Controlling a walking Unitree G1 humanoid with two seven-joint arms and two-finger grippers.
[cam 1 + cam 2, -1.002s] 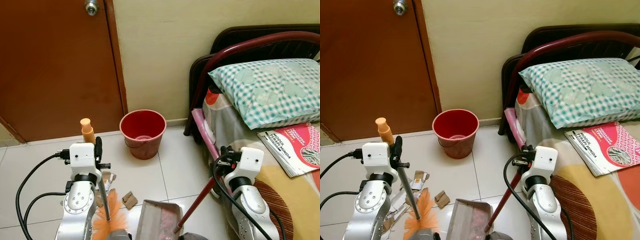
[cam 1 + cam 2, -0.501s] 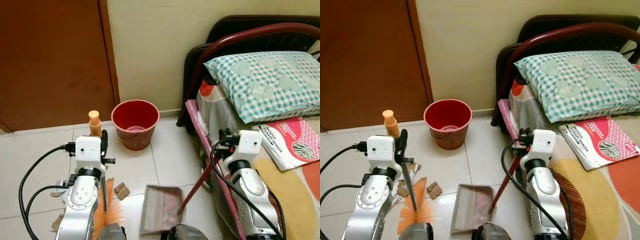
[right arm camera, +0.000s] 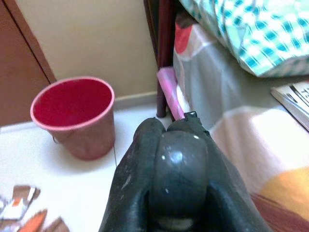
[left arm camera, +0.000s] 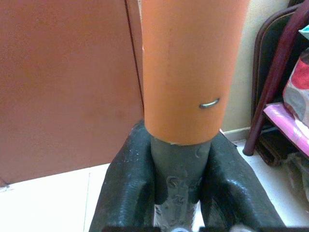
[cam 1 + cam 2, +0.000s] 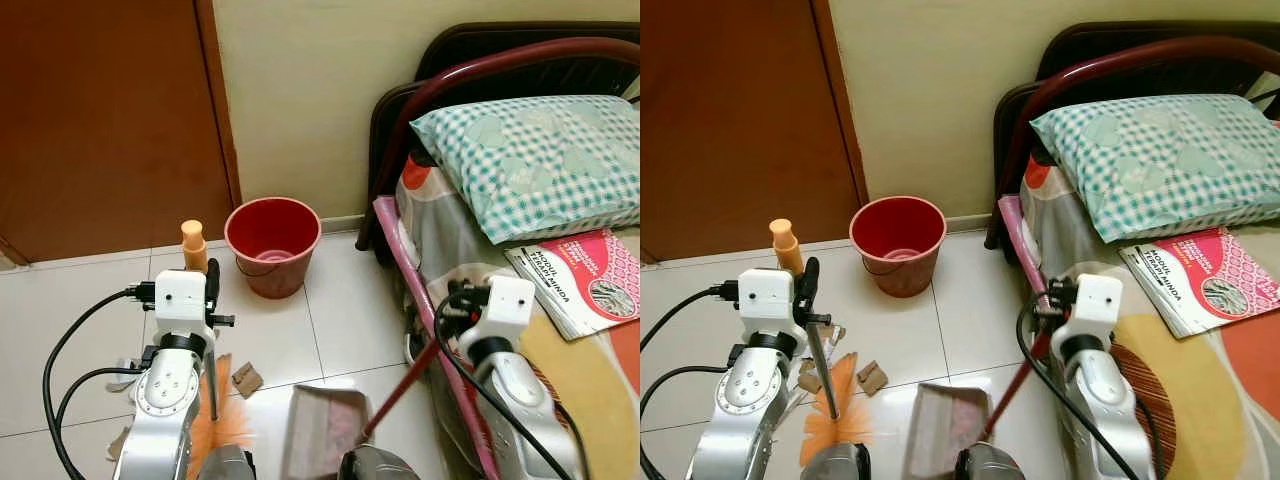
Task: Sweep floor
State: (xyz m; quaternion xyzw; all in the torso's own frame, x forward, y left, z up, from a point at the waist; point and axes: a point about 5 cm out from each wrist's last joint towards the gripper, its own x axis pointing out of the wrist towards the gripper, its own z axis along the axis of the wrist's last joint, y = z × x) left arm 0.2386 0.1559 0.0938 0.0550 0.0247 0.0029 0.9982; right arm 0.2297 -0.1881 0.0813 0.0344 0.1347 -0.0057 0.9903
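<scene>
Left gripper (image 4: pixel 176 193) clenched on the broom (image 5: pixel 833 425): fingers (image 4: pixel 128 188) pressed either side of the grey shaft just under its orange cap, shaft near upright, orange bristles on the tile at about 7 o'clock in the head views.

Right gripper (image 3: pixel 176 179) clenched on the black end of the dustpan (image 5: pixel 945 425) handle; red shaft slopes down from the bed side to the grey pan at 6 o'clock.

Change over the last second: the whole scene shifted, so the head moved. The pan sits partly cut by the frame edge; the right wrist has moved slightly toward the bed (image 5: pixel 470 260). Broom grip unchanged.

Cardboard scraps (image 5: pixel 872 376) lie on the tile between bristles and pan mouth, more at 8 o'clock beside the left arm. Red bucket (image 5: pixel 272 245) at 12 o'clock of the scraps, by the wall.

Judgement: gathering stage, scraps not yet in the pan
</scene>
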